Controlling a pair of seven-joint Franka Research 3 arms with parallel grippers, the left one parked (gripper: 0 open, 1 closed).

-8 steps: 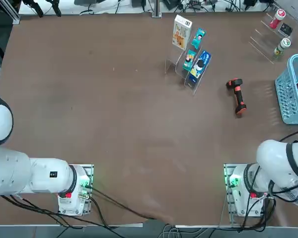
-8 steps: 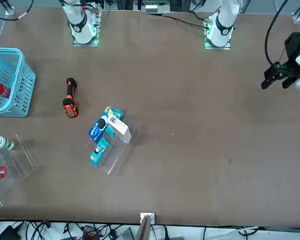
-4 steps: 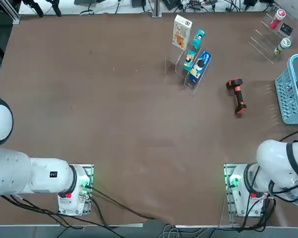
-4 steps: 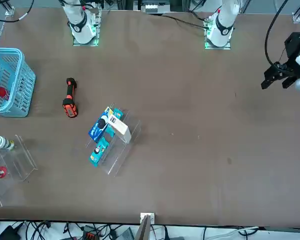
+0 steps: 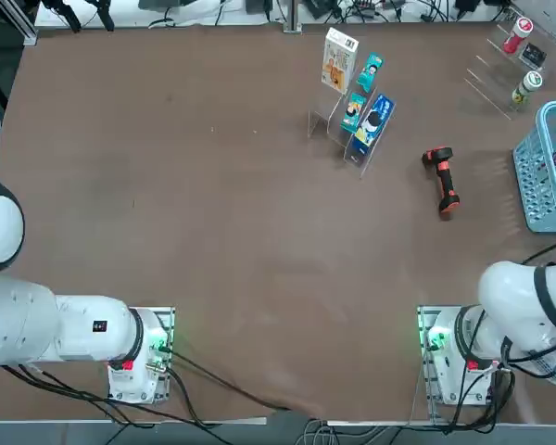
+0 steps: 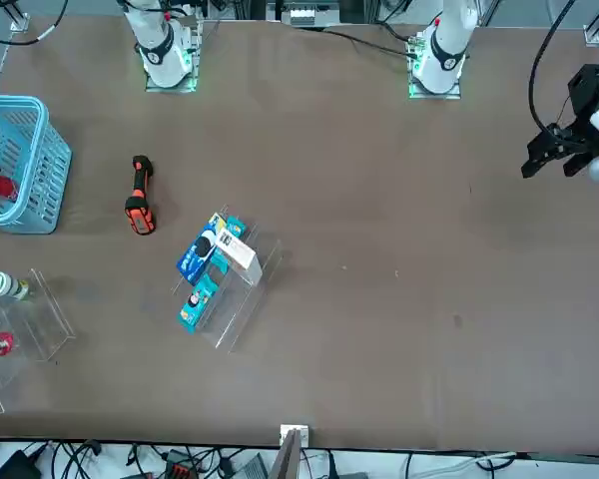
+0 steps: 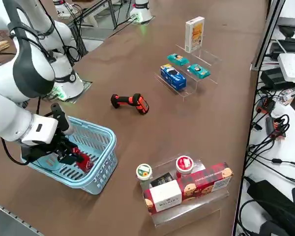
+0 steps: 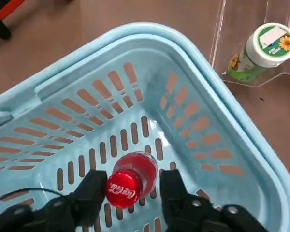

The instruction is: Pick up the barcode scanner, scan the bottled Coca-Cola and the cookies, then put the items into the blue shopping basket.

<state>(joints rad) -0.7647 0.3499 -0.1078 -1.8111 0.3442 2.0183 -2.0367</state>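
My right fingers are down inside the blue shopping basket, at the lower left of the right side view. They stand parted on either side of the bottled Coca-Cola: one finger is right against its red cap, and the other shows a thin gap beside the bottle, so I am not gripping it. The bottle is on the slotted basket floor, cap toward my wrist camera.

In the top view the basket sits at the right edge of the surface. The barcode scanner lies on its side just left of the basket and apart from it. A white and orange box stands upright on the clear rack at upper centre, above the small teal packets and the blue packet.
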